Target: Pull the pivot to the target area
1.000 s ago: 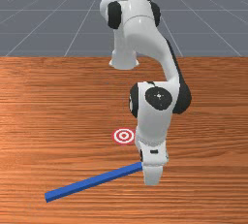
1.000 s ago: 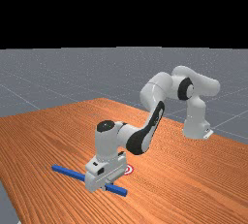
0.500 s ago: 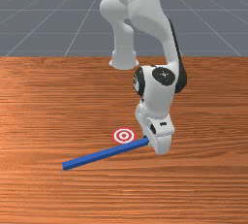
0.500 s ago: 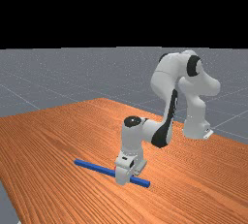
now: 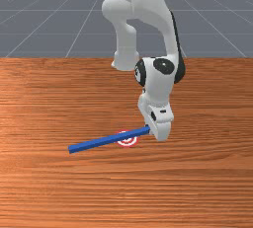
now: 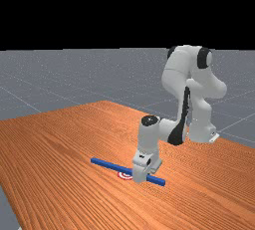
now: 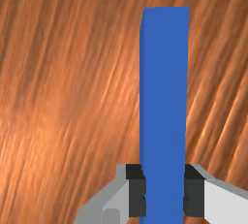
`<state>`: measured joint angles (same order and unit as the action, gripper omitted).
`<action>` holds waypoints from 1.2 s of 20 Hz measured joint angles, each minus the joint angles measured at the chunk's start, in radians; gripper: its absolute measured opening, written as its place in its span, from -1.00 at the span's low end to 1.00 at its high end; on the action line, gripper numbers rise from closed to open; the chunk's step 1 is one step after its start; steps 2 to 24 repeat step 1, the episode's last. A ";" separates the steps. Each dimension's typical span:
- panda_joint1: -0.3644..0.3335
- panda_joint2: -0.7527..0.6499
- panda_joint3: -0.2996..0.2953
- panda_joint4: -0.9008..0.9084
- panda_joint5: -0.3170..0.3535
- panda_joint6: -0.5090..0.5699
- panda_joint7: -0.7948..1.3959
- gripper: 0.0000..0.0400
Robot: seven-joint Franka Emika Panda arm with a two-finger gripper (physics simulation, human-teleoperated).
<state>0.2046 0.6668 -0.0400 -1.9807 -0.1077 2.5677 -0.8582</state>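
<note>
In the front view my gripper (image 5: 159,128) is at the right end of the blue bar (image 5: 106,140). The bar slants across the red and white target (image 5: 127,143), covering its upper part. In the far view the gripper (image 6: 141,176) holds the bar (image 6: 109,166) right of its middle, and part of the target (image 6: 124,175) shows just beside the bar. The wrist view has dark pads (image 7: 193,196) pressed on both sides of the bar (image 7: 164,87), so the gripper (image 7: 164,194) is shut on it.
The wooden table (image 5: 49,98) surrounds the bar and target. The arm's base (image 5: 125,60) stands at the table's back edge in the front view.
The hand and the held bar have moved up the front view, toward the arm's base. The bar, below the target before, now crosses over it, and its slant is slightly flatter.
</note>
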 joint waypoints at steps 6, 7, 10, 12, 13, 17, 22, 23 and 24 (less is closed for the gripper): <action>-0.002 -0.002 0.002 -0.005 -0.007 0.004 -0.016 -0.52; -0.002 -0.002 0.002 -0.005 -0.007 0.004 -0.016 -0.52; -0.002 -0.002 0.002 -0.005 -0.007 0.004 -0.016 -0.52; -0.002 -0.002 0.002 -0.005 -0.007 0.004 -0.016 -0.52; -0.002 -0.002 0.002 -0.005 -0.007 0.004 -0.016 -0.52; -0.002 -0.002 0.002 -0.005 -0.007 0.004 -0.016 -0.52; -0.002 -0.002 0.002 -0.005 -0.007 0.004 -0.016 -0.52; -0.002 -0.002 0.002 -0.005 -0.007 0.004 -0.016 -0.52; -0.002 -0.002 0.002 -0.005 -0.007 0.004 -0.016 -0.52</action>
